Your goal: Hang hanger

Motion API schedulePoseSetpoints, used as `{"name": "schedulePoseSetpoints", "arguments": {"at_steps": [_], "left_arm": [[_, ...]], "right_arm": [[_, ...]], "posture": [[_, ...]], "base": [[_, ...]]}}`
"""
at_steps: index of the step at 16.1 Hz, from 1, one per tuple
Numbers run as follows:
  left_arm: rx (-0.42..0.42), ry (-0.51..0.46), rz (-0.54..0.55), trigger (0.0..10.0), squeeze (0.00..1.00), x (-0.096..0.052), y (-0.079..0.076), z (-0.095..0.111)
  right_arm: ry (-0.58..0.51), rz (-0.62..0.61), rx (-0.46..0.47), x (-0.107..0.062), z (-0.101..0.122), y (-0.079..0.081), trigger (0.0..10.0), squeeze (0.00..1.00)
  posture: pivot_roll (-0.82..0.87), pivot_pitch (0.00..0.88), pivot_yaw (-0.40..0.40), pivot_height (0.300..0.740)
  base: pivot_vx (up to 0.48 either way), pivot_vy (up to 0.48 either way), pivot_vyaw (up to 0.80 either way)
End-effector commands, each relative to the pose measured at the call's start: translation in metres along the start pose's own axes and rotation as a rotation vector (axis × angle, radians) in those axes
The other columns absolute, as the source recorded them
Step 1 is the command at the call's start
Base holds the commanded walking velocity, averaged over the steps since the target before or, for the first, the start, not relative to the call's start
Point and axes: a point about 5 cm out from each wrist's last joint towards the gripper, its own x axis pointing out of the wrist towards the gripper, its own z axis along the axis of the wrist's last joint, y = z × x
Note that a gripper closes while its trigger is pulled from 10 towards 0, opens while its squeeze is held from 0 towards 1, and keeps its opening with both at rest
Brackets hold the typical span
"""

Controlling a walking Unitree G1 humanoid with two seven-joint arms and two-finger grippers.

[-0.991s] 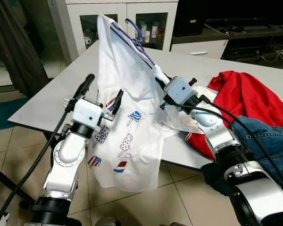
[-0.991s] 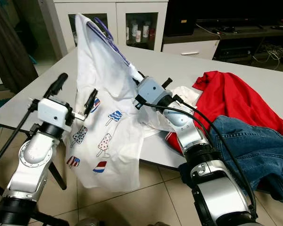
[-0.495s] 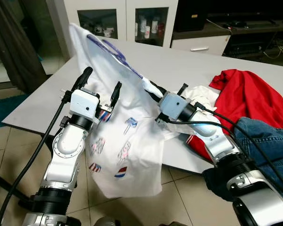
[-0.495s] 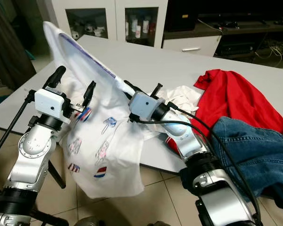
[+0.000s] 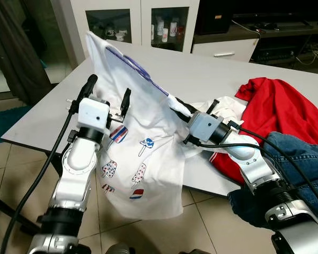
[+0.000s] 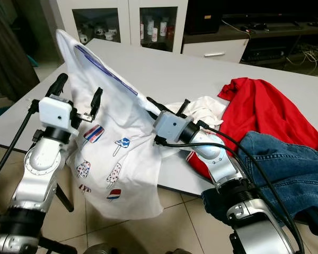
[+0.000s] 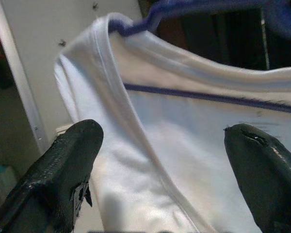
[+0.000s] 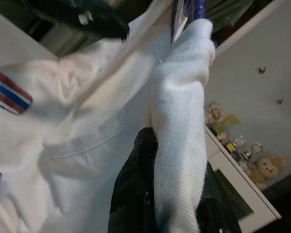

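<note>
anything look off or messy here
Yes. The white t-shirt sits crooked on the purple hanger, bunched where the right gripper clamps it, its hem drooping past the table edge. A red garment and jeans lie heaped on the table. The left gripper is open beside the shirt.

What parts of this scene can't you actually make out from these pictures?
- Hanger: mostly inside the white shirt; its purple edge and hook show.
- Right gripper: fingertips partly hidden by shirt fabric in the eye views.
- Cabinet contents: too small to identify.
- Jeans: cut off by the frame edge.
</note>
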Motion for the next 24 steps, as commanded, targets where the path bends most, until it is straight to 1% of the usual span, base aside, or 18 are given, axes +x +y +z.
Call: {"name": "schedulePoseSetpoints", "arguments": {"at_steps": [1, 3, 4, 7, 10, 11, 12, 13, 17, 24], "left_arm": [[0.002, 0.014, 0.019, 10.0, 0.00, 0.003, 0.003, -0.001], [0.003, 0.022, 0.027, 10.0, 0.00, 0.004, 0.004, -0.002], [0.006, 0.026, 0.040, 10.0, 0.00, 0.004, 0.006, -0.003], [0.001, 0.047, 0.068, 10.0, 0.00, 0.003, 0.008, -0.006], [0.003, 0.111, 0.121, 10.0, 0.00, 0.001, 0.012, -0.014], [-0.001, 0.118, 0.129, 10.0, 0.00, 0.001, 0.012, -0.015], [-0.003, 0.122, 0.127, 6.7, 0.00, 0.001, 0.012, -0.016], [-0.009, 0.126, 0.117, 0.0, 0.00, 0.000, 0.010, -0.016], [-0.015, 0.136, 0.102, 0.0, 0.00, 0.001, 0.007, -0.017], [-0.019, 0.132, 0.088, 0.0, 0.00, 0.000, 0.007, -0.016]], "right_arm": [[-0.032, -0.011, -0.004, -0.003, 0.004, -0.004, 10.0, 0.00], [-0.042, -0.002, -0.002, -0.004, 0.006, -0.002, 10.0, 0.00], [-0.060, 0.013, 0.007, -0.004, 0.009, 0.000, 10.0, 0.00], [-0.064, 0.047, 0.018, -0.009, 0.009, 0.009, 10.0, 0.00], [-0.076, 0.057, 0.034, -0.012, 0.010, 0.010, 10.0, 0.00], [-0.073, 0.057, 0.036, -0.013, 0.010, 0.010, 10.0, 0.00], [-0.072, 0.058, 0.037, -0.013, 0.010, 0.009, 10.0, 0.00], [-0.073, 0.062, 0.040, -0.015, 0.010, 0.009, 10.0, 0.00], [-0.082, 0.078, 0.048, -0.017, 0.010, 0.009, 10.0, 0.00], [-0.095, 0.091, 0.058, -0.017, 0.011, 0.010, 10.0, 0.00]], "posture": [[0.04, 0.000, -0.003, 0.740], [0.04, 0.000, -0.003, 0.740], [0.04, 0.000, -0.003, 0.740], [0.04, 0.000, -0.003, 0.740], [0.04, 0.000, -0.002, 0.740], [0.04, 0.000, -0.002, 0.740], [0.04, 0.000, -0.002, 0.740], [0.04, 0.000, -0.002, 0.740], [0.04, 0.000, -0.003, 0.740], [0.04, 0.000, -0.004, 0.740]], "base": [[0.000, 0.000, 0.00], [0.000, 0.000, 0.00], [0.000, 0.000, 0.00], [0.000, 0.000, 0.00], [0.000, 0.000, 0.00], [0.000, 0.000, 0.00], [0.000, 0.000, 0.00], [0.000, 0.000, 0.00], [0.000, 0.000, 0.00], [0.000, 0.000, 0.00]]}}
